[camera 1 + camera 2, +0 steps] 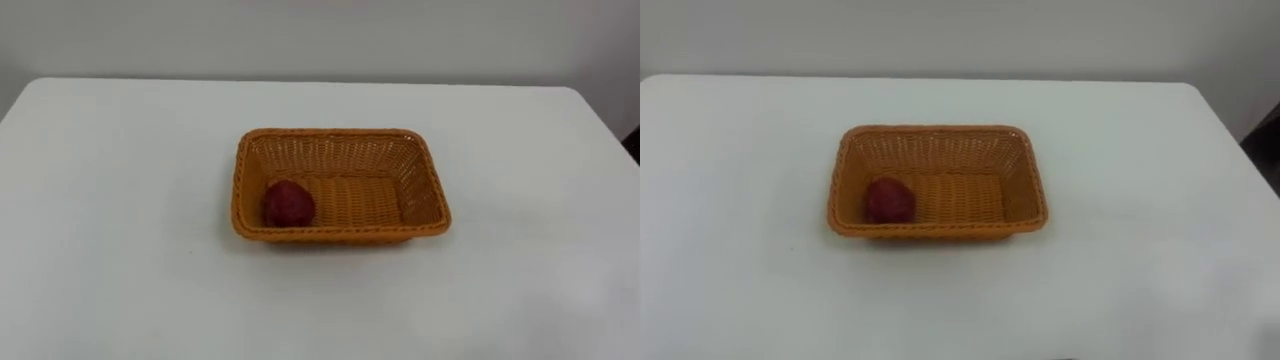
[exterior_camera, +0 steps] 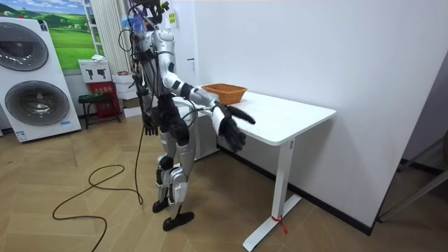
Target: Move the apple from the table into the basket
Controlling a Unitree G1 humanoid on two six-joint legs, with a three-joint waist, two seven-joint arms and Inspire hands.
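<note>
While the robot stood at the near edge of the white rectangular desk (image 1: 120, 200), the orange woven rectangular basket (image 1: 340, 132) sat about midway between the desk's left and right edges, well in from the far edge. The right hand (image 2: 233, 129) hung beside the near edge, fingers spread and holding nothing. The left hand (image 2: 150, 127) hung by the hip; I cannot tell its fingers. The dark red apple (image 1: 289, 204) lay in the basket's near left corner.

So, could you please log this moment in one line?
dark red apple: in orange wicker basket, near-left corner | right robot hand: open, by white table
</note>
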